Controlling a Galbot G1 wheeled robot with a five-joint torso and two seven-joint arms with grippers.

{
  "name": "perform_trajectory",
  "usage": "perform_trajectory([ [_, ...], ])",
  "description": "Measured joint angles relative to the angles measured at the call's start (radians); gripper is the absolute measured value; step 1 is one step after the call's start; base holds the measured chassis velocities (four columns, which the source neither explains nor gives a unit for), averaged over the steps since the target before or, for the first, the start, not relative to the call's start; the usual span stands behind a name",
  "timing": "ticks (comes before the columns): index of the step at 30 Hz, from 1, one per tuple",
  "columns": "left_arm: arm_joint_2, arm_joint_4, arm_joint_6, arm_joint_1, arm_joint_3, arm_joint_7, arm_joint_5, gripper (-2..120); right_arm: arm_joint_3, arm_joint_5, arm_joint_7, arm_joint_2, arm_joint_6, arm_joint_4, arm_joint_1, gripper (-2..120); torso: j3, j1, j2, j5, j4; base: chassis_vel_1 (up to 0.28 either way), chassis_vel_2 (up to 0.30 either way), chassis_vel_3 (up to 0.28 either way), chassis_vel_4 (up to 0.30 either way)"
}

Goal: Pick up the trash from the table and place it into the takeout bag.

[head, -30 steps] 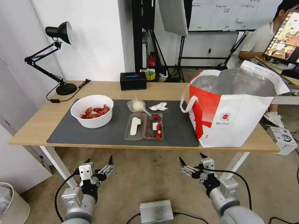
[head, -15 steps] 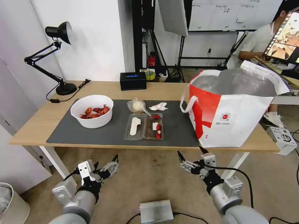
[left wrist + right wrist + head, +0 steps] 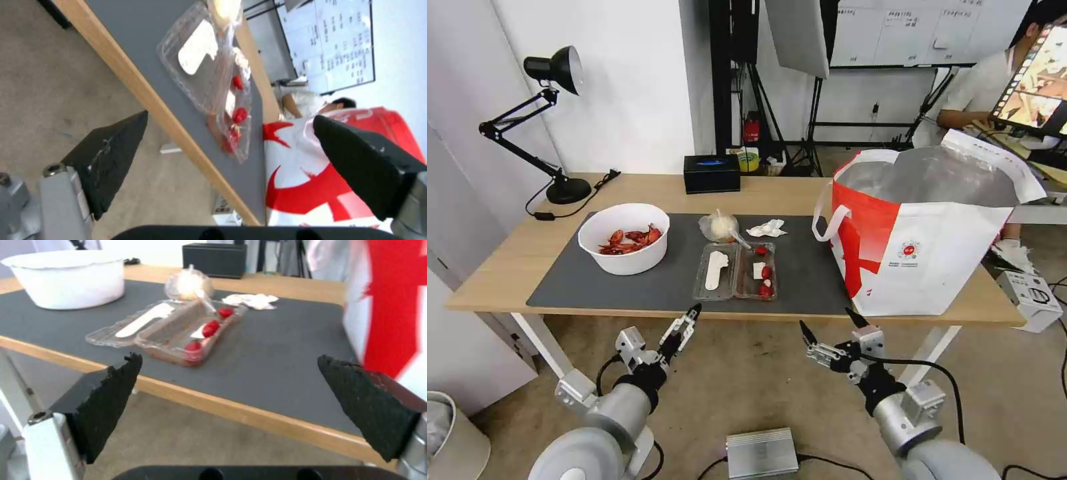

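Left gripper: held in front of the table's near edge, fingers spread apart, nothing between them. It was raised closer to the edge than its partner.

Right gripper: likewise held before the table, fingers wide apart and empty.

Tray: clear plastic, opened flat, red scraps in one half. It lay on the dark mat just beyond and below both grippers, ahead and slightly right of the left one, ahead and left of the right one. Its long axis ran along the table edge. The left gripper was judged marginally nearer.

Knotted bag and tissue: set just behind the tray, farther from both grippers.

Bowl: white, holding red shells, beyond and left of the left gripper, well apart from the right one.

Takeout bag: standing open at the table's end, beyond and right of the right gripper, which was plainly the nearer arm to it.

Box and lamp: noted farthest back.
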Motion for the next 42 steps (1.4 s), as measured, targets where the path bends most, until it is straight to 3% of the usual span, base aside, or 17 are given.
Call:
perform_trajectory([
  [16,-0.022,0.081,-0.009,-0.113,0.089,-0.023,-0.039,100,-0.001,0.001,0.0,-0.006,-0.003,-0.022,0.026,100,0.0,0.0,0.0,0.0001,-0.0001,0.0,0.0,0.0,0.0],
  [42,-0.023,0.304,-0.012,-0.322,0.172,-0.061,-0.042,100,0.049,0.022,0.015,0.0,-0.005,-0.069,0.055,100,0.0,0.0,0.0,0.0,0.0,0.0,0.0,0.0,0.0],
])
